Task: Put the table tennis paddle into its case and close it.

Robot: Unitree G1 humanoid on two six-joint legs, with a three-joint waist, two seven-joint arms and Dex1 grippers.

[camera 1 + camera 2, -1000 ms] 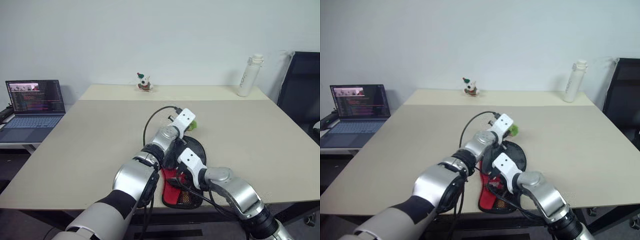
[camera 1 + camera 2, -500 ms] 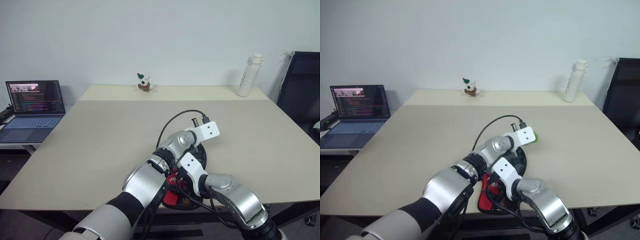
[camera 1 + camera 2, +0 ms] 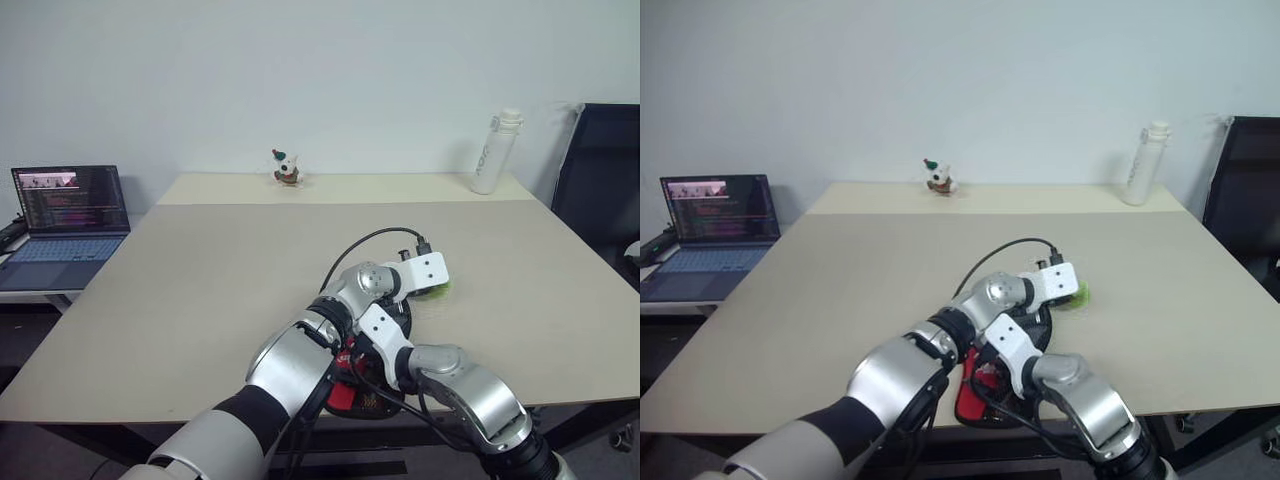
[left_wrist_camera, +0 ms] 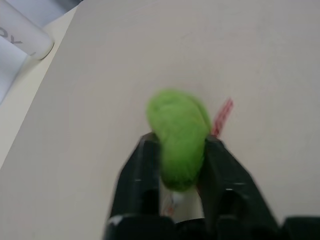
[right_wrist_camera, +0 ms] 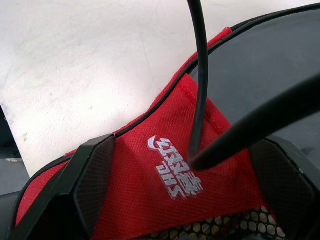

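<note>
The case (image 3: 398, 312), black and red fabric with a mesh pocket, lies flat near the table's front edge. Its green fuzzy tag (image 4: 179, 132) is held just right of the case's round end. My left gripper (image 4: 181, 145) has a finger on each side of the tag, touching it. My right gripper (image 5: 187, 175) stands open over the red handle end of the case (image 5: 175, 150), its fingers (image 5: 95, 185) wide on either side of the white logo. The table tennis paddle is hidden.
A laptop (image 3: 70, 215) sits on a side stand at the left. A small figurine (image 3: 285, 168) and a white bottle (image 3: 495, 150) stand at the table's far edge. A black chair (image 3: 600, 170) is at the right. A black cable (image 3: 365, 245) loops off my left wrist.
My left gripper has swung to the right around the case's round end, taking the green tag with it, and has rolled at the wrist. The right arm has kept still.
</note>
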